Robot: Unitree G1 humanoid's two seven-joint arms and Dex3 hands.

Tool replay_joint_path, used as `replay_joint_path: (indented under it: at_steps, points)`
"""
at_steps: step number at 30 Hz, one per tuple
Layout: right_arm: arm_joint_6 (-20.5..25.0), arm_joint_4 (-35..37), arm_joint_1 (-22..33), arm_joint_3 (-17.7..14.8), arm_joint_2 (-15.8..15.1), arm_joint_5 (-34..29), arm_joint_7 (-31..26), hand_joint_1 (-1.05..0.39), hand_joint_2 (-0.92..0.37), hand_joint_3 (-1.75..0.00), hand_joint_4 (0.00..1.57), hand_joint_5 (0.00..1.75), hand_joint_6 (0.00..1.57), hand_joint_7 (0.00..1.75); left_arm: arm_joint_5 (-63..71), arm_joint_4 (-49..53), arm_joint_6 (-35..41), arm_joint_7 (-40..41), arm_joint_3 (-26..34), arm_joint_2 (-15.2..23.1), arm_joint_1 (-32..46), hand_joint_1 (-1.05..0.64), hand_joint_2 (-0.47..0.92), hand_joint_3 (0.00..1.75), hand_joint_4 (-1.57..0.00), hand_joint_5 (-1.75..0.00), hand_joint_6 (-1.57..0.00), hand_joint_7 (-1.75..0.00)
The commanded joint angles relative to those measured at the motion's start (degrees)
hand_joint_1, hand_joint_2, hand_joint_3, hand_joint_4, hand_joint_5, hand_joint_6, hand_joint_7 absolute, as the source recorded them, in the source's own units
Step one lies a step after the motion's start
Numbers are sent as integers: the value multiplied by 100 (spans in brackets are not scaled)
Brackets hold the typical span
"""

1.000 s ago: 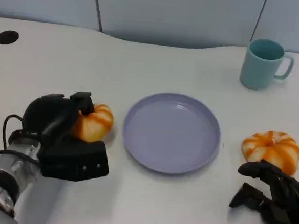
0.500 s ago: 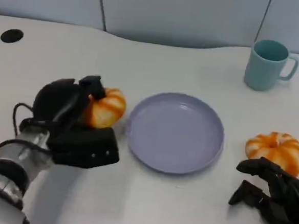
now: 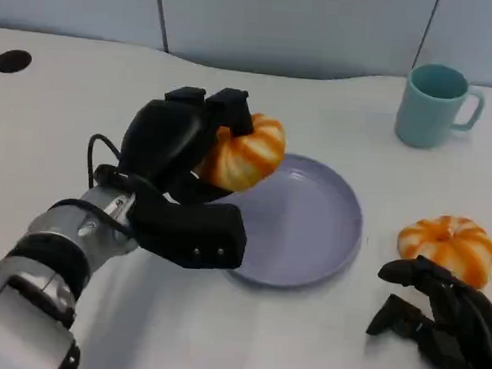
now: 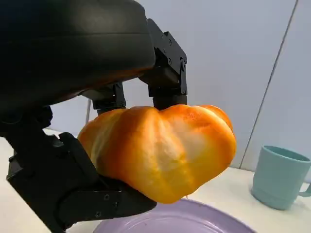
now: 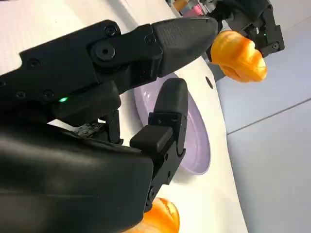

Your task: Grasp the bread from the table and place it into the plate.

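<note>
My left hand (image 3: 179, 176) grips an orange, pumpkin-shaped bread (image 3: 245, 153) and holds it in the air over the left rim of the lilac plate (image 3: 310, 227). The left wrist view shows the bread (image 4: 160, 150) clamped between the fingers (image 4: 165, 73) and thumb, with the plate (image 4: 194, 221) just below. A second orange bread (image 3: 448, 244) lies on the table right of the plate. My right hand (image 3: 443, 325) rests on the table near the front right, fingers apart, just in front of that bread and holding nothing. The right wrist view shows the plate (image 5: 197, 141) and the lifted bread (image 5: 238, 56) beyond my right hand's fingers (image 5: 170, 116).
A teal mug (image 3: 434, 105) stands at the back right of the white table (image 3: 83, 97). Black round cable holes (image 3: 12, 61) sit at the far left and far right edges. A grey wall panel runs behind the table.
My left hand has lifted the bread off the table and carried it right and up, from beside the plate to above its left rim. The right hand has barely moved.
</note>
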Motion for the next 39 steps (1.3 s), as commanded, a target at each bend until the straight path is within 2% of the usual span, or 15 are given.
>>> replay_joint_path:
  at_steps: [1,3,6,10,24,26,27,28,29,30,32,34,36,38,39]
  points:
    - [-40,142,35,-2,-40,-24,39,-46,-92,-18,63,144,64,100,187,-66,-449,-12,-233,-15,-251,-6,34,133,-91,-175,-69,-175]
    - [-52,155,31,0,-42,-20,42,-46,-92,-18,63,144,64,100,195,-40,-476,6,-242,-14,-263,-6,34,134,-91,-175,-69,-175]
    - [-25,148,33,12,-38,-30,-8,-46,-92,-17,64,144,65,101,164,23,-578,-580,-313,-155,-369,-14,41,133,-96,-175,-77,-175]
    - [-51,185,16,4,-23,-7,21,-47,-92,-15,64,144,65,102,-68,100,-602,-1581,-211,-247,-441,-16,48,130,-97,-175,-79,-175]
    - [-66,200,11,5,-24,-5,27,-47,-92,-15,64,145,64,103,-113,38,-586,-1787,-121,-245,-418,-16,50,127,-97,-175,-79,-175]
    - [-77,144,46,14,-8,-2,30,-45,-92,-17,63,144,63,103,-56,179,-325,-2248,-215,-347,-526,-19,49,123,-93,-175,-76,-175]
    - [-89,137,55,14,1,4,36,-45,-92,-17,63,144,63,103,4,232,-147,-2380,-276,-385,-573,-20,49,119,-89,-170,-74,-167]
    - [-102,130,62,16,6,1,32,-45,-92,-18,63,144,62,103,37,259,-21,-2470,-310,-405,-600,-19,53,107,-85,-159,-77,-144]
    - [-104,125,68,20,6,-8,17,-45,-92,-18,62,144,62,103,34,262,38,-2514,-314,-409,-605,-21,61,88,-82,-148,-80,-119]
    - [-105,122,71,25,3,-18,4,-46,-92,-18,62,144,62,103,2,264,63,-2577,-301,-411,-604,-23,72,60,-78,-136,-83,-91]
    - [-102,117,74,31,-2,-28,-8,-46,-92,-18,63,144,62,103,-48,257,65,-2656,-274,-411,-596,-24,87,26,-75,-122,-87,-59]
    - [-118,123,71,29,0,-24,-1,-46,-92,-18,63,144,62,104,10,248,104,-2670,-324,-397,-605,-25,91,19,-75,-119,-89,-52]
    - [-95,105,74,38,-11,-28,-1,-47,-92,-18,63,145,62,104,126,245,214,-2689,-432,-383,-635,-34,92,10,-50,-82,-60,-21]
    - [-81,95,76,43,-17,-31,-3,-48,-92,-18,63,145,62,104,149,241,261,-2694,-476,-380,-645,-38,92,8,-45,-67,-54,-10]
    - [-80,94,76,43,-17,-31,-4,-48,-92,-18,63,145,62,104,145,239,267,-2693,-484,-380,-645,-38,92,8,-45,-65,-53,-9]
